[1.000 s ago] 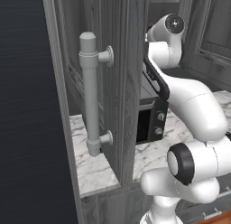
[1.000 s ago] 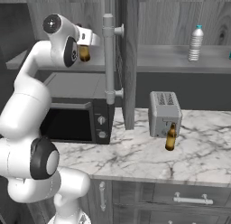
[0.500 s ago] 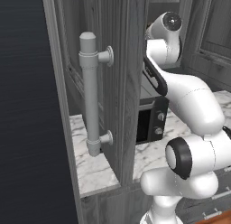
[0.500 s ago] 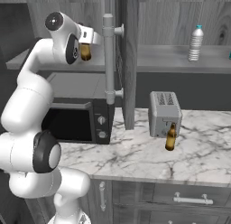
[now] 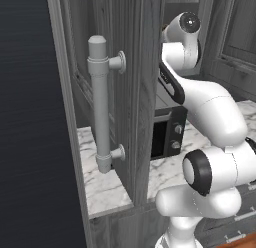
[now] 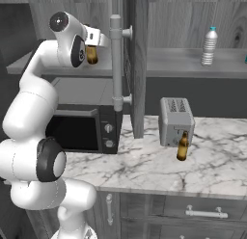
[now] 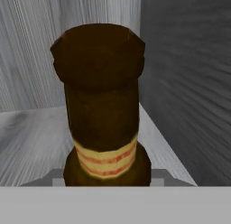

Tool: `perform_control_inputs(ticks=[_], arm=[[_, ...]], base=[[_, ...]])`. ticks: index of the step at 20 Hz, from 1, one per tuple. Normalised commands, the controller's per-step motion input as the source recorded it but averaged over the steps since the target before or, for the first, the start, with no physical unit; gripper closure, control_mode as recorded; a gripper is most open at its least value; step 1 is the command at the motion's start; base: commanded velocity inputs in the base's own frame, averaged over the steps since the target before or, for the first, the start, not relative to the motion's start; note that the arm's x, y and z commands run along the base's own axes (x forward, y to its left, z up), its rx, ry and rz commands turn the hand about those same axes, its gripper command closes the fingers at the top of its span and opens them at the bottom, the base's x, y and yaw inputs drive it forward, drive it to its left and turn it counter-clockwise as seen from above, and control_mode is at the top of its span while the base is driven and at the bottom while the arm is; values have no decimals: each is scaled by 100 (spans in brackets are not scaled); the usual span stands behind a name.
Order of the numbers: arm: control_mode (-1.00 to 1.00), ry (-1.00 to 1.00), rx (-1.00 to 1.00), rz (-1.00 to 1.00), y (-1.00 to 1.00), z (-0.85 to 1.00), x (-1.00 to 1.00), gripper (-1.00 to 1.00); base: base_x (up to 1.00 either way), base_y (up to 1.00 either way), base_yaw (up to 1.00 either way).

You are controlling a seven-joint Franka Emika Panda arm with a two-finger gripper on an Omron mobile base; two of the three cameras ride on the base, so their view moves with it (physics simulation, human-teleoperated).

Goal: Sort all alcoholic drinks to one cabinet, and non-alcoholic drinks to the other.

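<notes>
My gripper (image 6: 94,46) is shut on an amber beer bottle (image 6: 91,56), holding it up inside the left wall cabinet, just left of the open door's pale bar handle (image 6: 116,64). From the hand camera the bottle (image 7: 101,119) looms close, upright above the grey shelf (image 7: 27,137). A second beer bottle (image 6: 182,146) stands on the counter against the toaster. The clear ribbed water bottle (image 6: 209,46) stands on the right cabinet's shelf (image 6: 178,69). A teal sliver of the flask (image 6: 245,60) shows at the right edge.
The open cabinet door (image 5: 125,92) with its handle (image 5: 101,102) stands between the two cabinets and hides the hand from the left. A black microwave (image 6: 79,132) sits under the left cabinet. The toaster (image 6: 176,121) rests on the marble counter (image 6: 144,170).
The arm's upper joints have shifted slightly. The held bottle stays at about the same spot in the left cabinet.
</notes>
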Motion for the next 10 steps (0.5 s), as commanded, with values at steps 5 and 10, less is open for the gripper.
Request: perform_control_inputs(ticks=[5,10], arm=[[-100,0,0,0,0,0,0,100],[-100,0,0,0,0,0,0,100]], base=[[0,0,0],[0,0,0]])
